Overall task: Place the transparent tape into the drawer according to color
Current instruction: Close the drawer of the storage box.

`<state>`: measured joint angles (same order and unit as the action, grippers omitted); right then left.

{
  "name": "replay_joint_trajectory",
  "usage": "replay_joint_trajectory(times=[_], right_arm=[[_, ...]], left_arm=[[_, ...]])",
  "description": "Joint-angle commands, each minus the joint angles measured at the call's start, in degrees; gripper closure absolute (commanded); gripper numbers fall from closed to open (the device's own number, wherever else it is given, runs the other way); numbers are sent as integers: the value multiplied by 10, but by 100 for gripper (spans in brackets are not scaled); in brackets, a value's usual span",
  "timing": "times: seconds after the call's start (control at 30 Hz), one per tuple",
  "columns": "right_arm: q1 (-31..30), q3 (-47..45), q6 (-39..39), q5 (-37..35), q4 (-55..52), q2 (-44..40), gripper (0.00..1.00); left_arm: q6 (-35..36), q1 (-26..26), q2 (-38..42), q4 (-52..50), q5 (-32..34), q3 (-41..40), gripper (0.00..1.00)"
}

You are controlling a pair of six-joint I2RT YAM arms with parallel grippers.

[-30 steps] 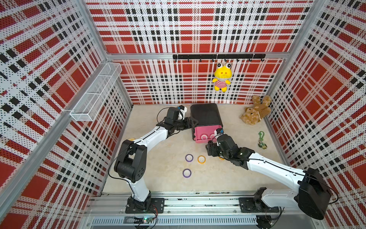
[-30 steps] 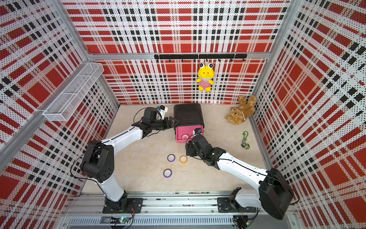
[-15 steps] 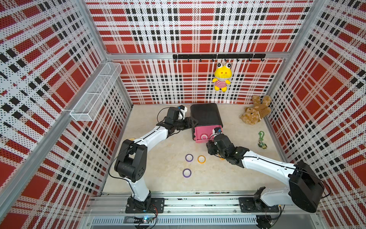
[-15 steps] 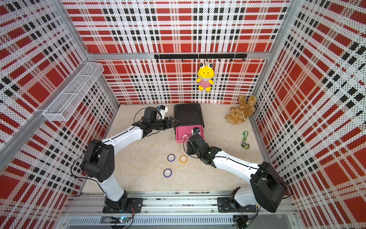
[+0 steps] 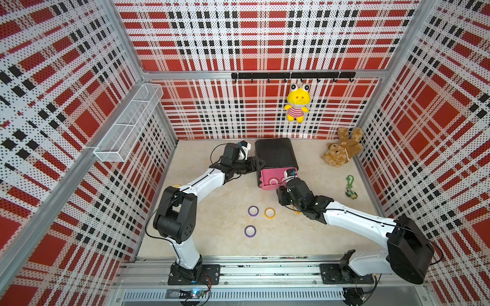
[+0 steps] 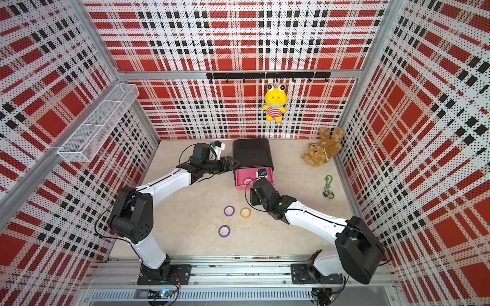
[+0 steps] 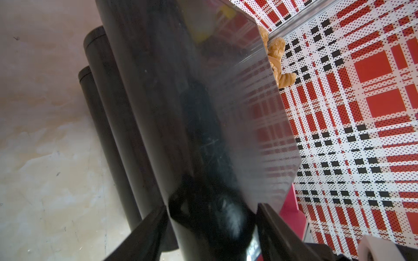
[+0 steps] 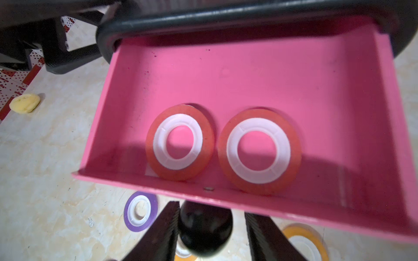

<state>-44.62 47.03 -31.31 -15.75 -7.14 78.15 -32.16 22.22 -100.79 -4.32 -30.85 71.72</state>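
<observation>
Pink drawer (image 8: 248, 74) stands pulled out of the black cabinet (image 5: 274, 155). 2 red tape rolls (image 8: 179, 142) (image 8: 259, 151) lie flat inside, side by side; red looks done.

Right tool (image 8: 211, 209) straddles the drawer's black knob (image 8: 204, 228): 1 jaw against it, a sliver of gap at the other. Clamped or not, cannot tell. Left tool (image 5: 255, 164) is part open at the cabinet's near left corner, bracing it.

Likely step: shutting this drawer. It calls for a straight push toward the far side, no twist.

On the desk (image 5: 212, 201), just near of the drawer lip, are 2 purple rolls (image 5: 253, 211) (image 5: 250, 231) and 1 orange roll (image 5: 270, 212). A 2nd orange roll (image 8: 303, 235) sits under the right arm.

Open desk lies left of them. Plush bear (image 5: 342, 148) and keychain (image 5: 351, 186) are well apart, right.
</observation>
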Motion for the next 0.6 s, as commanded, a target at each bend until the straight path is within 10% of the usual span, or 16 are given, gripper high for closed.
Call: replay_joint_trajectory(times=[0.0,0.57], right_arm=[[-4,26,22,-21,35,-10,46],[-1,80,63,-32,66,55,41]], left_arm=[[11,-1,-9,-14,-8,13,30],[13,-2,-10,-14,-20,11,30]])
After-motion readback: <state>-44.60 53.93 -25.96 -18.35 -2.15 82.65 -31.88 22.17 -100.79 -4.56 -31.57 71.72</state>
